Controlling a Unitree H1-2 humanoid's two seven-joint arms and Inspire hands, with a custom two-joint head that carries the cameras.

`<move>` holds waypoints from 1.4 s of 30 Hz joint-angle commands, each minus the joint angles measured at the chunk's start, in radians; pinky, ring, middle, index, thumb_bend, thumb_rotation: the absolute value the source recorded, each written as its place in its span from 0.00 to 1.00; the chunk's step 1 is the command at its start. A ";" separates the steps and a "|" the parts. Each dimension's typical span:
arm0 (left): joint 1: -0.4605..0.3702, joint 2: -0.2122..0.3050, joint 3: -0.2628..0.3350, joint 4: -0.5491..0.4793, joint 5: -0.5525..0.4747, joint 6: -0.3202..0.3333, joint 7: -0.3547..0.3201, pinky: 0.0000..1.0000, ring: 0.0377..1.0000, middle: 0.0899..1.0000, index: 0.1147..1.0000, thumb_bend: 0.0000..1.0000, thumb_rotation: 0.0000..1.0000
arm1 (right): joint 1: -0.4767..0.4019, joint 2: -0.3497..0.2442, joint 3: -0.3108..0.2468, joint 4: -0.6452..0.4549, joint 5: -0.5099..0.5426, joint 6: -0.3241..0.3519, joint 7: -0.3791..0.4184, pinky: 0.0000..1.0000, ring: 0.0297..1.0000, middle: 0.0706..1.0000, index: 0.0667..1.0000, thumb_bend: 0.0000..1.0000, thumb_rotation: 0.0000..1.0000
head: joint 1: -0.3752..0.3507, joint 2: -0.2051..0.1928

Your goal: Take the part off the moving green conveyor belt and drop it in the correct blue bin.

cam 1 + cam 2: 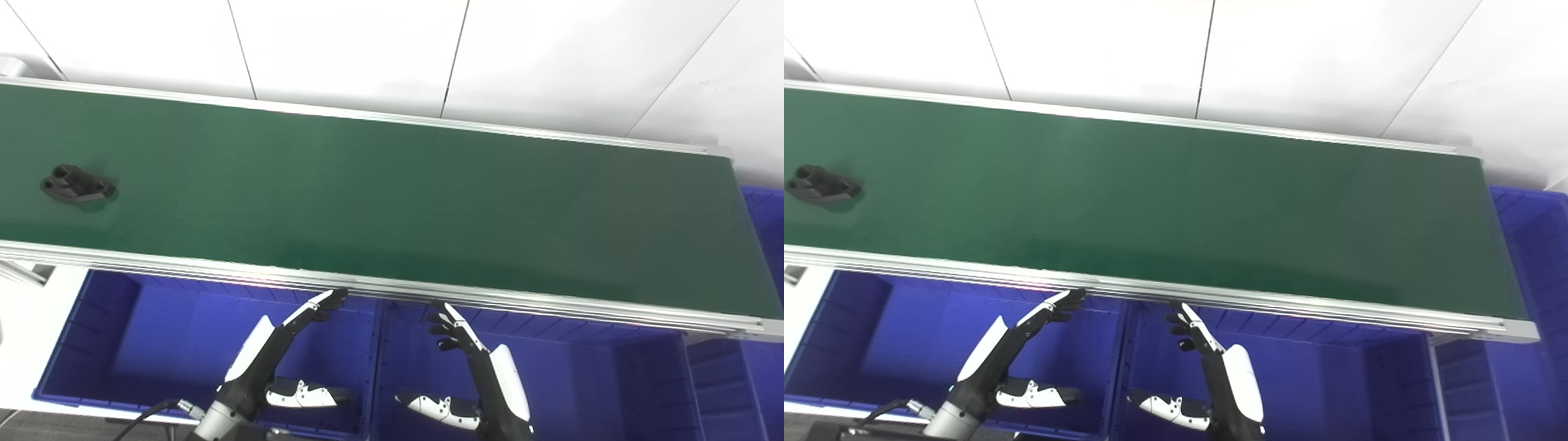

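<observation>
A black part (77, 184) with two round bosses lies on the green conveyor belt (380, 190) at its far left end. Both hands hover below the belt's near rail, over the blue bins. My left hand (278, 352) is open, fingers stretched toward the rail, thumb out to the right, above the left blue bin (153, 343). My right hand (474, 364) is open too, fingers spread, over the middle blue bin (582, 380). Neither hand holds anything, and both are far from the part.
The aluminium rail (490, 297) runs along the belt's near edge just above the fingertips. Another blue bin (765, 214) sits past the belt's right end. A white wall stands behind the belt. A black cable (147, 411) runs by the left wrist.
</observation>
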 commanded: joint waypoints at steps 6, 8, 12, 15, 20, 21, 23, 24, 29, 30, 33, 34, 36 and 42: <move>0.007 0.012 0.007 -0.020 0.005 -0.031 0.005 0.80 0.85 0.87 0.87 0.73 0.52 | 0.003 0.009 -0.001 -0.025 -0.001 -0.017 -0.001 0.67 0.76 0.81 0.89 0.80 0.40 | 0.001 -0.002; 0.005 0.013 0.009 -0.022 0.006 -0.031 0.002 0.81 0.85 0.87 0.87 0.73 0.52 | 0.002 0.008 0.000 -0.026 0.000 -0.016 0.003 0.67 0.76 0.81 0.89 0.80 0.40 | 0.002 -0.003; -0.002 0.014 0.004 -0.020 0.004 -0.031 0.006 0.80 0.85 0.87 0.87 0.72 0.51 | 0.000 0.006 0.001 -0.023 0.009 -0.018 0.009 0.68 0.77 0.81 0.90 0.79 0.40 | -0.001 -0.002; -0.008 0.016 -0.002 -0.018 0.002 -0.031 0.006 0.81 0.85 0.87 0.87 0.71 0.51 | 0.000 0.007 -0.001 -0.023 0.010 -0.021 0.009 0.68 0.76 0.81 0.89 0.80 0.40 | 0.001 -0.001; -0.007 0.014 -0.001 -0.020 0.012 -0.031 0.009 0.80 0.84 0.87 0.87 0.71 0.51 | 0.001 0.007 -0.001 -0.026 0.000 -0.016 0.009 0.67 0.76 0.81 0.89 0.80 0.41 | 0.002 0.000; -0.007 0.015 -0.001 -0.021 0.012 -0.031 0.008 0.80 0.84 0.87 0.87 0.71 0.51 | 0.001 0.007 -0.001 -0.024 -0.001 -0.018 0.008 0.67 0.76 0.81 0.89 0.80 0.41 | 0.001 -0.001; -0.005 0.016 0.002 -0.024 0.013 -0.031 0.003 0.80 0.85 0.87 0.87 0.71 0.52 | 0.002 0.007 -0.001 -0.023 0.002 -0.018 0.009 0.66 0.75 0.81 0.89 0.80 0.41 | 0.002 0.001; -0.004 0.016 0.002 -0.024 0.013 -0.031 0.002 0.80 0.85 0.87 0.87 0.71 0.52 | 0.002 0.007 -0.001 -0.024 0.004 -0.017 0.011 0.66 0.76 0.81 0.89 0.80 0.41 | 0.002 0.001; -0.002 0.016 0.004 -0.025 0.017 -0.031 0.002 0.80 0.85 0.87 0.87 0.71 0.52 | 0.006 0.006 0.000 -0.029 0.002 -0.017 0.011 0.67 0.76 0.81 0.89 0.80 0.40 | 0.001 0.003; -0.002 0.017 0.003 -0.025 0.020 -0.031 0.006 0.80 0.85 0.87 0.87 0.71 0.52 | 0.006 0.006 0.000 -0.030 0.002 -0.016 0.011 0.67 0.76 0.81 0.89 0.79 0.40 | 0.001 0.003; 0.002 0.014 0.003 -0.025 0.012 -0.031 0.008 0.79 0.84 0.87 0.86 0.72 0.51 | 0.007 0.005 -0.001 -0.033 0.003 -0.011 0.016 0.67 0.76 0.81 0.89 0.79 0.40 | 0.002 0.004; 0.004 0.014 0.005 -0.025 0.010 -0.031 0.005 0.79 0.84 0.87 0.86 0.72 0.52 | 0.007 0.005 -0.001 -0.034 0.002 -0.010 0.016 0.67 0.76 0.81 0.89 0.79 0.40 | 0.002 0.004; 0.004 0.015 0.002 -0.024 0.009 -0.031 0.007 0.79 0.84 0.87 0.87 0.71 0.51 | 0.008 0.007 -0.002 -0.033 0.002 -0.012 0.015 0.67 0.76 0.81 0.89 0.79 0.40 | 0.002 0.004; 0.007 0.015 0.000 -0.019 0.008 -0.031 0.013 0.79 0.84 0.86 0.87 0.72 0.51 | 0.006 0.009 -0.003 -0.028 -0.001 -0.015 0.013 0.67 0.76 0.81 0.89 0.79 0.41 | 0.002 0.000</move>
